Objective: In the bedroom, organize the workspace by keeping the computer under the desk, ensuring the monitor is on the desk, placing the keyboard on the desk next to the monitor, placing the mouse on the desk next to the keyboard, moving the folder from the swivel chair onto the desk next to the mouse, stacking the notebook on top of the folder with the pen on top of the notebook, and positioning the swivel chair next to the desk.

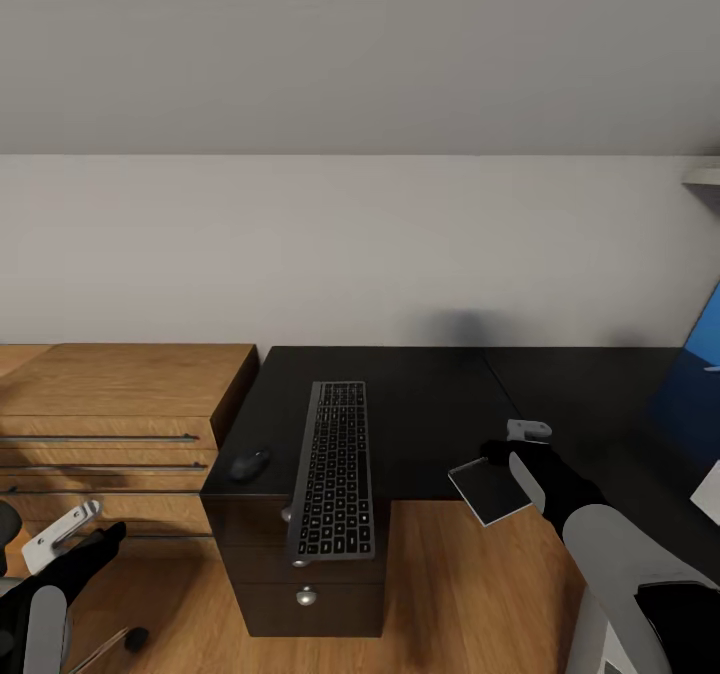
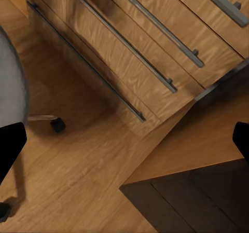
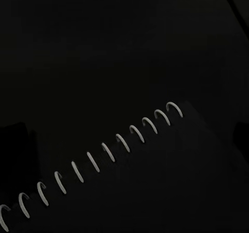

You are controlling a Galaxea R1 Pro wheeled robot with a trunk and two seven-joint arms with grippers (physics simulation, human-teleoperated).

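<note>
Pale wall is seen across the upper half of the head view, with wooden floor [image 1: 470,574] below. A black tabletop [image 1: 430,414] spans the middle, and a wooden drawer unit [image 1: 120,414] stands against it at 9 o'clock. The keyboard [image 1: 333,469] lies lengthwise on the tabletop near centre, its near end overhanging the front edge above a dark drawer pedestal [image 1: 310,594]. The mouse [image 1: 249,464] rests just beside the keyboard, at its 9 o'clock. A blue monitor [image 1: 700,394] screen is cut off at 3 o'clock. The right gripper [image 1: 500,454] is held at 4 o'clock over the tabletop's front edge, with the notebook [image 1: 488,491] at its fingers, a flat pale-edged slab jutting past the edge over the floor. The left gripper [image 1: 85,534] hangs low at 8 o'clock over the floor; whether its fingers are apart cannot be told there.

From the left wrist, the drawer unit's [image 2: 155,46] long metal handles are seen, with the floor [image 2: 78,170] and a dark pedestal corner [image 2: 197,202]. A grey swivel chair [image 2: 10,87] seat and castors are visible. The left gripper's [image 2: 129,139] fingers [image 2: 10,147] are set wide apart, with nothing between them.

From the right wrist, the notebook's [image 3: 155,191] white spiral binding is seen running across a dark cover, above the black tabletop [image 3: 104,46]. The right fingers are wide apart over the notebook.
</note>
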